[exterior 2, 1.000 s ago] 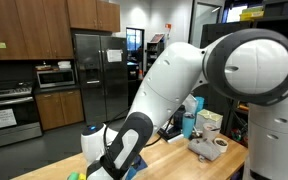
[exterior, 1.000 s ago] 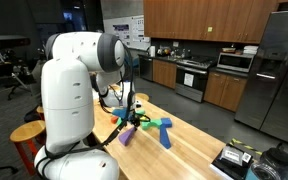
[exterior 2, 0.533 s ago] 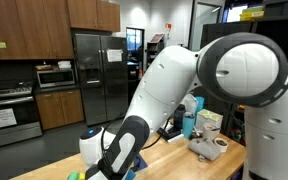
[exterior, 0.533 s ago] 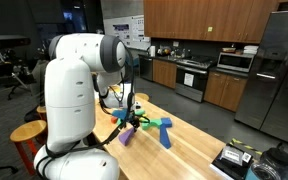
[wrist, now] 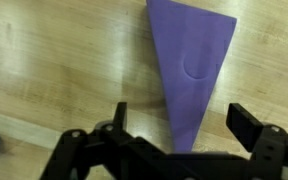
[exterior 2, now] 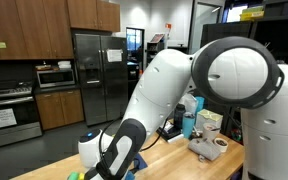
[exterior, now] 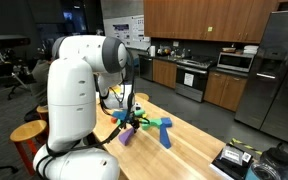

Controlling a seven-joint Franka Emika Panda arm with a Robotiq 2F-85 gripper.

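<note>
Here the gripper (wrist: 179,118) hangs over the wooden table (wrist: 64,60) with its two fingers spread wide, holding nothing. A purple wedge (wrist: 192,60) lies flat on the table, its thin end showing between the fingers. In an exterior view, a blue block (exterior: 164,131) lies near it, to the right.

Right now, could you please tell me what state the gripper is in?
Gripper: open, holding nothing, poised over the purple wedge.
</note>
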